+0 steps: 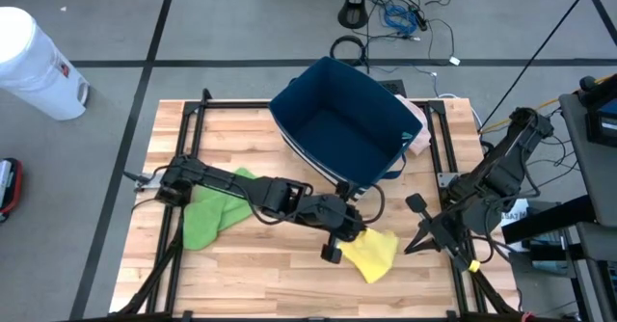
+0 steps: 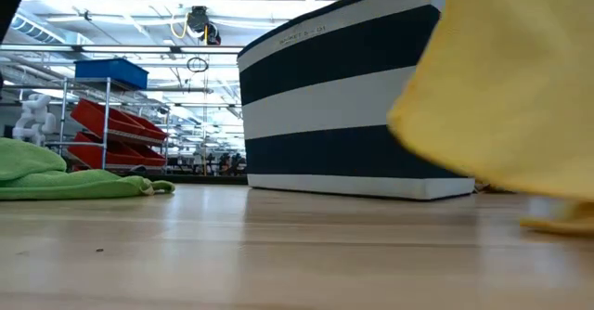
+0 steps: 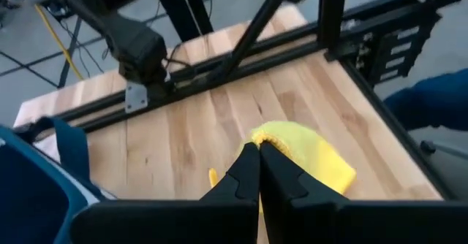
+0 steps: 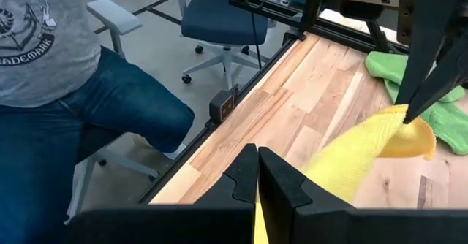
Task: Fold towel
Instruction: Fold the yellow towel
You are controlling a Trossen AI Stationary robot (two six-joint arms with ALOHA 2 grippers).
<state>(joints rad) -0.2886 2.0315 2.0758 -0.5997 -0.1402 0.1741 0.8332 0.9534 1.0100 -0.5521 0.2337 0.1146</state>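
Wooden table (image 1: 289,274), yellow towel (image 1: 371,253) between shut jaws.

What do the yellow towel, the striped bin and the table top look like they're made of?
Yellow towel: soft cloth, probably microfibre; it drapes and creases. Striped bin: seemingly fabric, navy and white bands with slightly slack walls. Table top: wood planks with visible grain and a pale, lightly glossy finish.

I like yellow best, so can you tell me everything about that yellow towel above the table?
The soft yellow cloth towel hangs unfolded above the front right of the wooden table. The shut left gripper pinches its edge, holding it up. The shut right gripper sits just beside its other side. Nothing else touches it.
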